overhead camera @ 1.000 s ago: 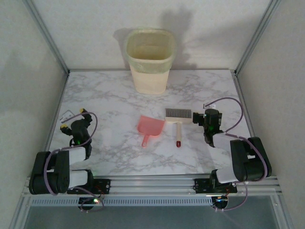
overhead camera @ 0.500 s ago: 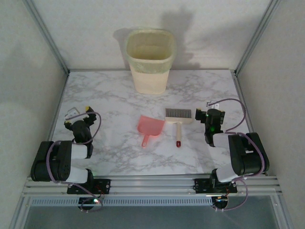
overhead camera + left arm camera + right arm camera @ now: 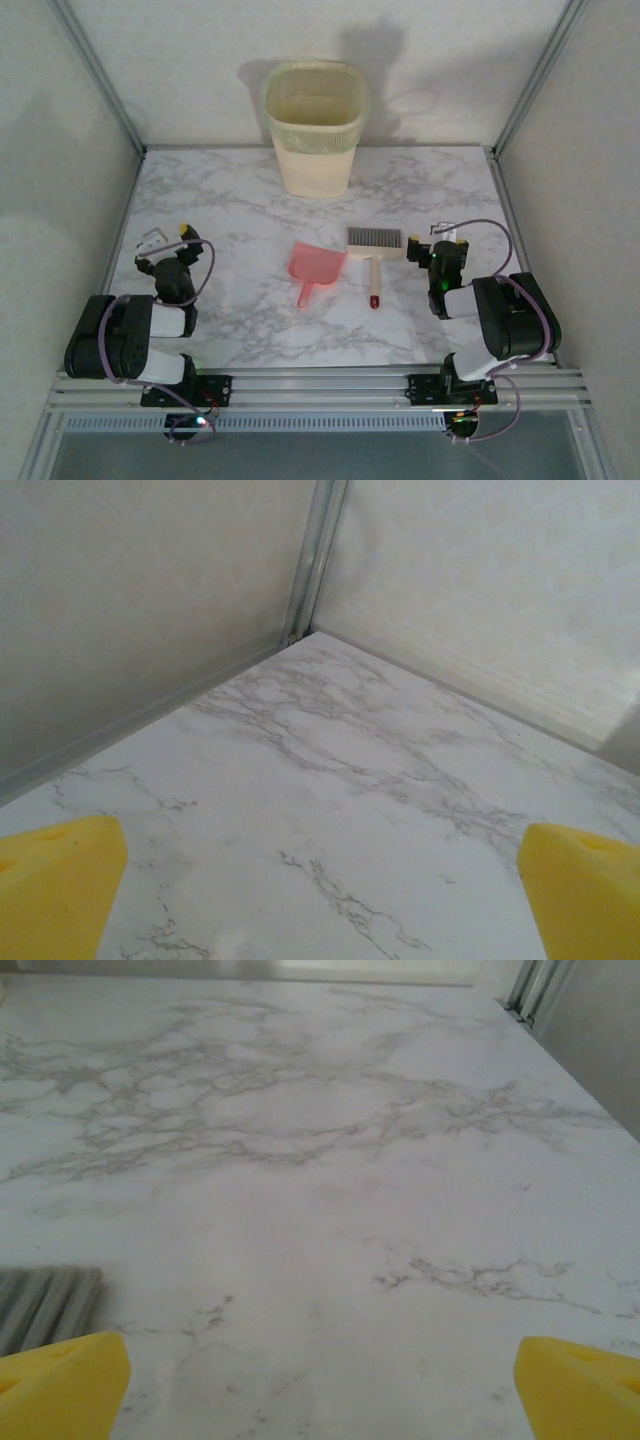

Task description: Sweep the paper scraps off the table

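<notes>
Marble-veined white table [image 3: 240,210] stands boxed by pale walls [image 3: 180,60].

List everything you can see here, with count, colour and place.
table: one, white with grey marble veining, under everything
wastebasket: one, cream, back centre of the table
dustpan: one, pink, table centre, beside the brush on its left
hand brush: one, cream with a red-tipped handle, right of the dustpan
left end effector: one, yellow-tipped, open, near left of the table
right end effector: one, yellow-tipped, open, just right of the brush head
</notes>
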### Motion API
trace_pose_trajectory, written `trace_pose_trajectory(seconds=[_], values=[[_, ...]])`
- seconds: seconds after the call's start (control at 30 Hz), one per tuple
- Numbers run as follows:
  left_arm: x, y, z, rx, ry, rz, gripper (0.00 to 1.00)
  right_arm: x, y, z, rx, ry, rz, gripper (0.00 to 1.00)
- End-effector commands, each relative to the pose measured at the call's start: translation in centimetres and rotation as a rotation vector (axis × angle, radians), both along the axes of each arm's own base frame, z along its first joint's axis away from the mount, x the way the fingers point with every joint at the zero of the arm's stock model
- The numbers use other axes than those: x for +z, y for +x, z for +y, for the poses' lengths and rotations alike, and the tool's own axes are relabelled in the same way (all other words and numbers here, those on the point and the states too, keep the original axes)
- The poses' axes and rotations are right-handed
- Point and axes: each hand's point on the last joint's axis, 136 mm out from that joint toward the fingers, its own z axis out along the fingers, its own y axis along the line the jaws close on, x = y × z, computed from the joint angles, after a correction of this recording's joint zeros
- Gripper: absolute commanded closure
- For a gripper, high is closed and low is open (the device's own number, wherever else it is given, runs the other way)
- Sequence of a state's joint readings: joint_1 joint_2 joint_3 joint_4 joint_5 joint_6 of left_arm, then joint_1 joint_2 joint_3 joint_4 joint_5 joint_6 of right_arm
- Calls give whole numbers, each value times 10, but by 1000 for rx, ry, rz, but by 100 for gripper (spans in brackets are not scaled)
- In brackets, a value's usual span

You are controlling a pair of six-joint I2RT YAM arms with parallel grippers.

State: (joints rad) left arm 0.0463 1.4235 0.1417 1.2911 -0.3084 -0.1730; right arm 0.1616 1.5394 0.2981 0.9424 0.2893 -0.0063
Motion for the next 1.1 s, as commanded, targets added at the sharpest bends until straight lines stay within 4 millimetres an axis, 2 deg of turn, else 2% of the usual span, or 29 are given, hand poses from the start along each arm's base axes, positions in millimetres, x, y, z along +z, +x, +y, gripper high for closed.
trace_pose_trajectory(seconds=[0.0, 0.07, 0.17, 1.07], values=[[9, 8, -14, -79, 49, -24, 0, 15, 9, 3, 16, 2, -53, 1], [4, 9, -26, -141, 81, -34, 0, 14, 12, 2, 18, 12, -37, 1], [-5, 27, -23, -132, 69, 35, 0, 10, 17, -3, 14, 42, 0, 1], [-7, 32, -33, -197, 83, 56, 1, 9, 18, -6, 7, 59, 10, 1]])
